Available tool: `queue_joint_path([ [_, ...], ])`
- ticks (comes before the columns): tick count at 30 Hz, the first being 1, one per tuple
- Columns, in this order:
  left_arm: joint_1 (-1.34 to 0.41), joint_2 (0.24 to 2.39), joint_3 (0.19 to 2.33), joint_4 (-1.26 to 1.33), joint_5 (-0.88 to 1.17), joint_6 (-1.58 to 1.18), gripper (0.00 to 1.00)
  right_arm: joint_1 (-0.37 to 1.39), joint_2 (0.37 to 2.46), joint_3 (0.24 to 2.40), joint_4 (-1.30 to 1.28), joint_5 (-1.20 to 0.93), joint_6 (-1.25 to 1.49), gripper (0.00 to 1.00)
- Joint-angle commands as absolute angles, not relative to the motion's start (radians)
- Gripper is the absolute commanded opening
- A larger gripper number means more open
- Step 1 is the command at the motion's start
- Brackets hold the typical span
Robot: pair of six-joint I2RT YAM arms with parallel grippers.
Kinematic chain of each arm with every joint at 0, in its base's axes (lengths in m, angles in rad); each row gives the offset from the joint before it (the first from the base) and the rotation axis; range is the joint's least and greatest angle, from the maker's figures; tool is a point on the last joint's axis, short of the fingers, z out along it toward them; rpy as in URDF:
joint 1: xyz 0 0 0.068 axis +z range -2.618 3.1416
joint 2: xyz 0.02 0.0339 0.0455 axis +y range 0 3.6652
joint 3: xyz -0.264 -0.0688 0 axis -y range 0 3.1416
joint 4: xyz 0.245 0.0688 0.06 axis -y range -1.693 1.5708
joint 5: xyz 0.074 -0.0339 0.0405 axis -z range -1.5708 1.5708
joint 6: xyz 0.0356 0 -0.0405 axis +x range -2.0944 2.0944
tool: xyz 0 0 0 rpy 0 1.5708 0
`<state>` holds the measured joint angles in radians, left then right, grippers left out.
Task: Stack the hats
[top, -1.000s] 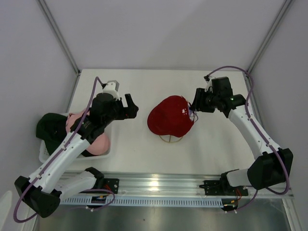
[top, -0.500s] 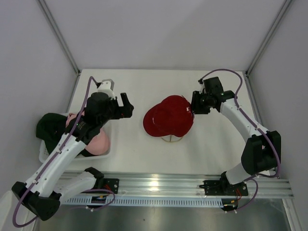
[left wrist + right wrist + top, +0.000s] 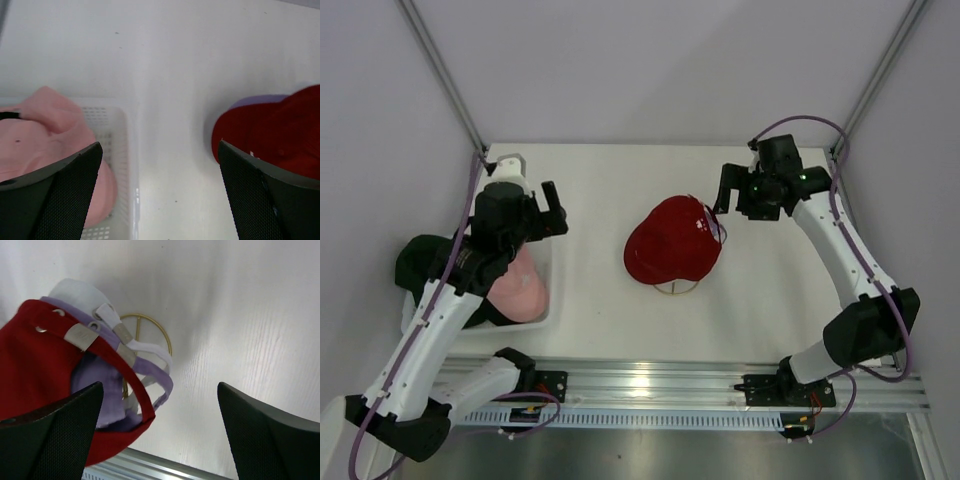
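White walls and grey corner posts close in a pale, faintly grained tabletop (image 3: 610,180). The red cap (image 3: 670,245) sits mid-table over a lavender cap (image 3: 100,380) on a gold wire stand (image 3: 138,330). The pink cap (image 3: 520,290) and a dark cap (image 3: 425,265) lie in the white tray (image 3: 552,300), near left. Left pincer (image 3: 159,145) and right pincer (image 3: 160,385) both stand apart, holding nothing. I judge the pink cap comes next. I'd lower the left pincer onto its crown, pinching fabric only, clear of the tray wall, and keep the right pincer off the stack.
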<state>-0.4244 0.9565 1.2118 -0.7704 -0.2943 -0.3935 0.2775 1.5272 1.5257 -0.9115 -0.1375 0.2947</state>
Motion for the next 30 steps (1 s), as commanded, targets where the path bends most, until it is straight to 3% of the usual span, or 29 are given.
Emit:
queue_joint_path([
  [1,-0.396,0.973,1.308,-0.915,-0.465,-0.325,0.99,0.264,1.445,1.592,-1.000,-0.109,0.310,1.00],
  [6,-0.358,0.988,1.290,-0.971,-0.595,-0.293,0.96,0.215,1.373,1.614,-0.993,-0.213,0.325,1.00],
  [22,-0.223,1.074,1.083,-0.870,-0.568,-0.295,0.85,0.206,1.336,1.678,-0.974,-0.233,0.311,0.99],
  [30,-0.187,1.029,1.019,-0.721,-0.477,-0.217,0.64,0.207,1.324,1.695,-0.937,-0.242,0.316,1.00],
])
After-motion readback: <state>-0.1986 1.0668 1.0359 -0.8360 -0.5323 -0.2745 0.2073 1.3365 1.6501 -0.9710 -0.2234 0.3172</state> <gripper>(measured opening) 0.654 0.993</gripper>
